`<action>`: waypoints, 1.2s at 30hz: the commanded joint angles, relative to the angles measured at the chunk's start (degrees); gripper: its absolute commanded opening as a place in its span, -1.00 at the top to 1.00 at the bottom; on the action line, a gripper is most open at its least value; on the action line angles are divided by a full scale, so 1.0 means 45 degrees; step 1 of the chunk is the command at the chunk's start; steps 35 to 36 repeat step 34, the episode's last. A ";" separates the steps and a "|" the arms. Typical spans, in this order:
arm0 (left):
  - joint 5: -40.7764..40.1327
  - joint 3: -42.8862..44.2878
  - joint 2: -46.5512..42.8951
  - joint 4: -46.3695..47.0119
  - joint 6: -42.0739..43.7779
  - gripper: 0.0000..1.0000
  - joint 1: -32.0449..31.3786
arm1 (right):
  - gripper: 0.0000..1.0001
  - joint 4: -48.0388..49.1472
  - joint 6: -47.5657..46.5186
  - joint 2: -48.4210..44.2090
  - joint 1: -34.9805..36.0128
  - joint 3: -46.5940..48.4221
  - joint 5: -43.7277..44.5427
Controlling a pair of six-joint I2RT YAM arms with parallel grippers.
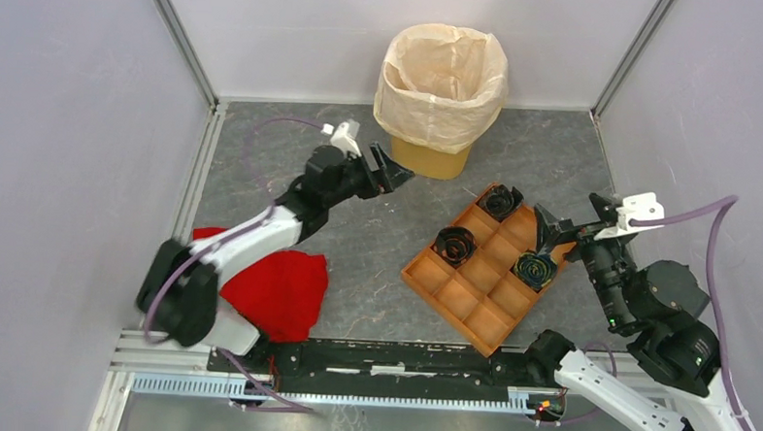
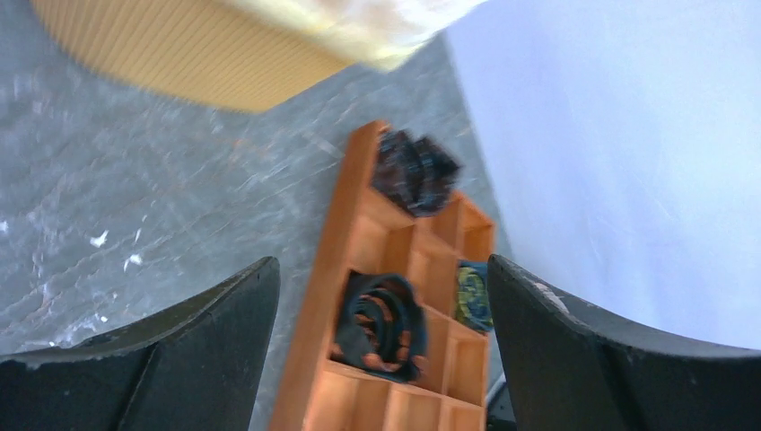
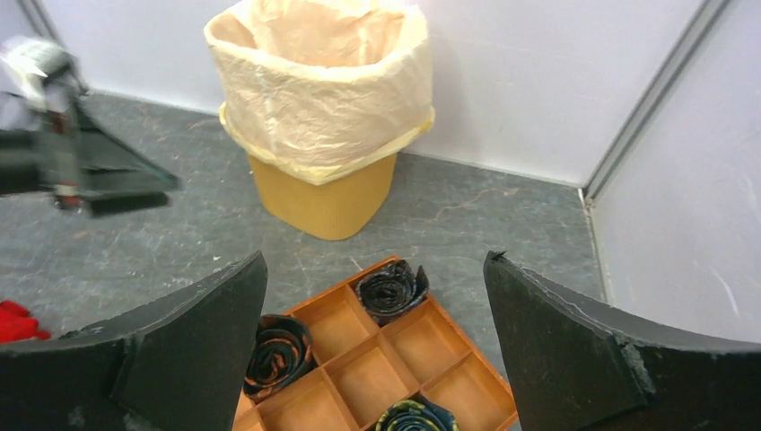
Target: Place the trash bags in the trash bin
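Nearest to us, at the bottom of the overhead view, sit the bases of two robot arms bolted to the near edge of a grey, marbled table [image 1: 376, 244].

The left gripper [image 1: 394, 169] hovers above the table just left of the trash bin's base and does not touch it. Its two black fingers [image 2: 206, 341] are spread wide and hold nothing. The right gripper [image 1: 544, 232] hangs over the right side of an orange-brown compartment tray [image 1: 457, 297]. Its fingers [image 3: 188, 332] are likewise splayed apart and empty.

At the far side of the table, close to the back wall, stands the trash bin [image 1: 431, 159], a tall orange-yellow wastebasket. The trash bag [image 1: 442, 77], thin, wrinkled and cream-white, is inside the bin as a liner. Its mouth gapes open, and its edge is folded outward over the rim and hangs down the outside. We see only the lower part of the bin below the film.

The tray lies at an angle, right of centre. We see three dark rolled strips [image 1: 454, 243] in separate compartments: one in the far corner, one along the left edge, and a greenish one by the right gripper.

A crumpled red cloth [image 1: 277, 284] lies at the near left, partly under the left arm.
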 commanded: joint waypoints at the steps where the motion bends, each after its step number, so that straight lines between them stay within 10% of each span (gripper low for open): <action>1: -0.0344 0.0531 -0.3950 -0.2606 0.2373 -0.83 -0.0036 | -0.96 0.0082 -0.0501 -0.0138 0.0032 0.0654 0.1067; 13: -0.4066 0.6182 -0.7672 -0.8274 0.6498 -0.98 -0.0037 | -0.96 0.0326 -0.0215 0.0260 0.0021 0.2400 0.0376; 36: -0.5447 0.6498 -0.8769 -0.8752 0.7470 -1.00 -0.0036 | -0.96 0.1328 0.0391 -0.0446 0.0020 0.1610 -0.0444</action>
